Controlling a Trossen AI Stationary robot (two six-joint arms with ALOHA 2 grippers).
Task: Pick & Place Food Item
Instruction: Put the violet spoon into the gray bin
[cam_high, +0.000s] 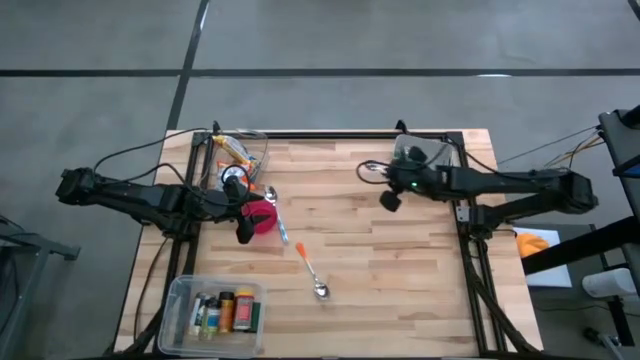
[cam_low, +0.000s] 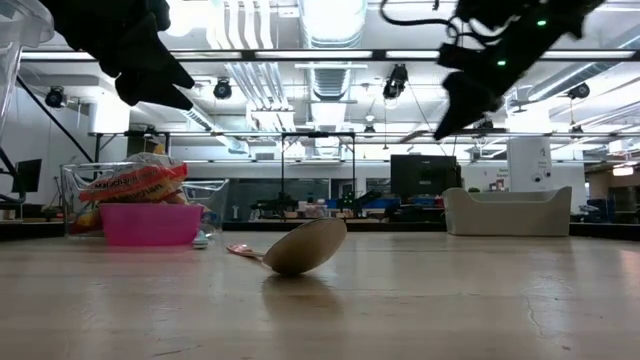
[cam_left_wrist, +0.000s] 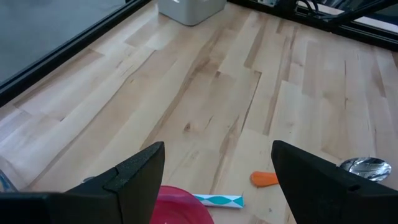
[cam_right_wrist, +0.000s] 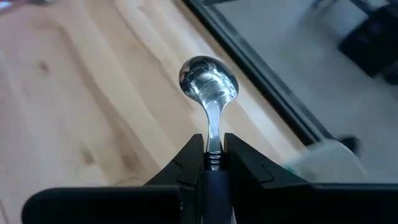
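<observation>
table (cam_high: 400, 260) centre open, spoon (cam_high: 311, 270) apparently loose

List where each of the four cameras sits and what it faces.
High: overhead, straight down on table, both arms.
Low: table height, looking level across to the room; both arms hang from above.
Left wrist: past the open left gripper at pink bowl.
Right wrist: past the right gripper, shut on a spoon.
Shared: the orange-handled spoon shows in high, low and left wrist.

Wooden table (cam_high: 400, 250) with pink bowl (cam_high: 262, 217), spoon (cam_high: 312, 274), two clear bins (cam_high: 212, 305).
</observation>
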